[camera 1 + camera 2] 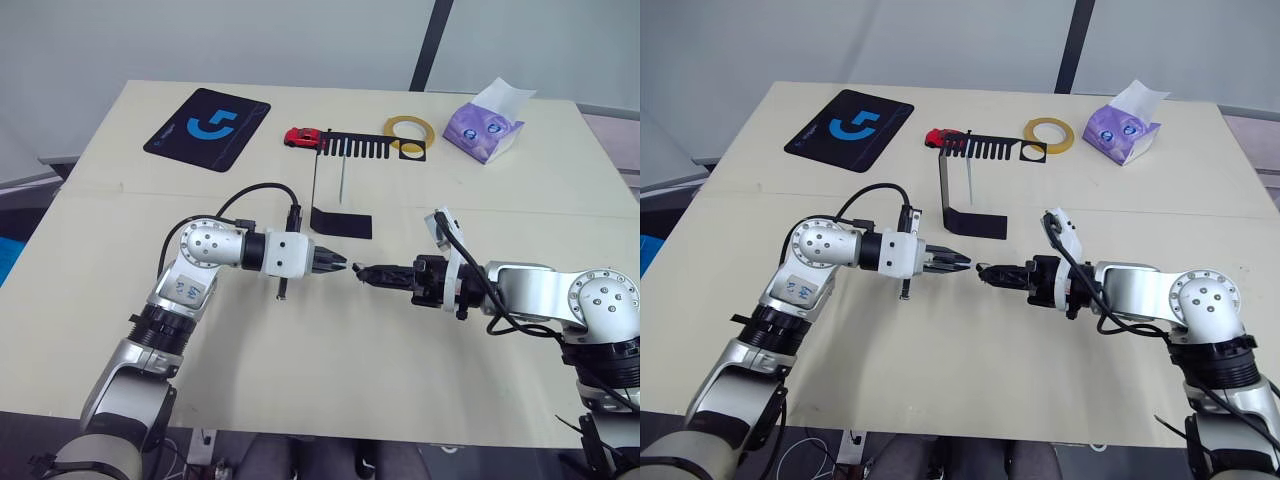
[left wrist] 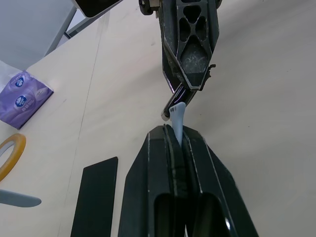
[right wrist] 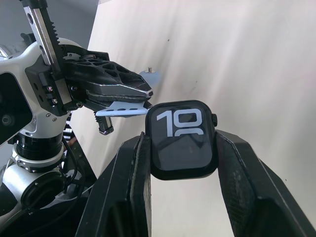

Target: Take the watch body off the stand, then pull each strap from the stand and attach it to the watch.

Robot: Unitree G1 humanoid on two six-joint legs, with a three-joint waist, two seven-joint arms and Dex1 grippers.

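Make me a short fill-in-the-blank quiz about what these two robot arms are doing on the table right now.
1. The right gripper is shut on the ____.
2. The left gripper pinches a pale ____.
3. The red toy car sits beside the stand's ____ bar.
4. The tape roll is coloured ____.

Missing words: watch body; strap; comb-toothed top; yellow.

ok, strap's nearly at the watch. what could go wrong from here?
The left gripper pinches the strap by a thin edge, so it may bend or slip instead of seating. The right gripper grips the watch body by its sides only; a push could twist it.
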